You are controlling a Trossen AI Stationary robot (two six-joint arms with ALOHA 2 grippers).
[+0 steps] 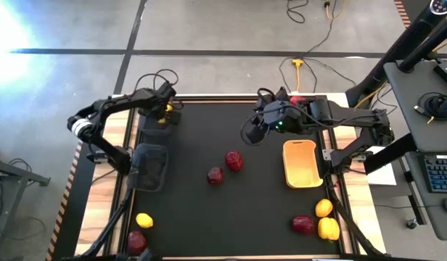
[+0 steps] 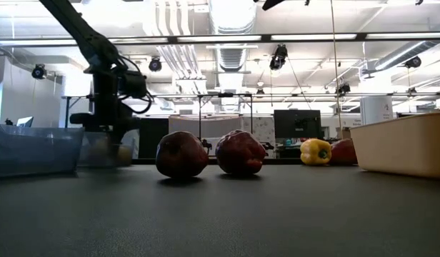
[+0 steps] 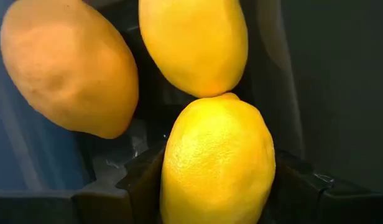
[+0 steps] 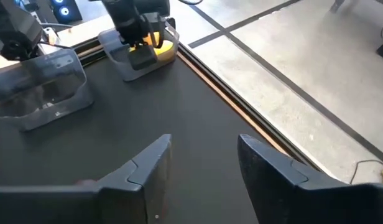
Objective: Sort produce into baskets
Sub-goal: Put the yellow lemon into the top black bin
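My left gripper (image 1: 165, 114) reaches down into the far-left basket (image 4: 138, 53) and is shut on a yellow lemon (image 3: 216, 155). Another yellow lemon (image 3: 194, 43) and an orange piece (image 3: 67, 68) lie in that basket. A second dark basket (image 1: 149, 168) stands nearer on the left, and the orange-tan basket (image 1: 302, 164) on the right. Two dark red pieces (image 1: 234, 160) (image 1: 215, 175) rest on the mat's middle. My right gripper (image 4: 204, 155) is open and empty above the mat's far middle (image 1: 251, 133). My left gripper pinches the yellow lemon by its two long sides (image 3: 170, 180) between its two fingers (image 3: 138, 183), which come from above and point down into the basket. The lemon's far end (image 3: 222, 98) touches the other lemon. Whether it rests on the basket's floor is hidden.
A yellow lemon (image 1: 144, 220) and a dark red piece (image 1: 136, 241) lie near left. A dark red piece (image 1: 303, 225), an orange-yellow one (image 1: 324, 208) and a yellow pepper (image 1: 329, 228) lie near right. The mat's raised wooden rim (image 1: 129, 156) borders it.
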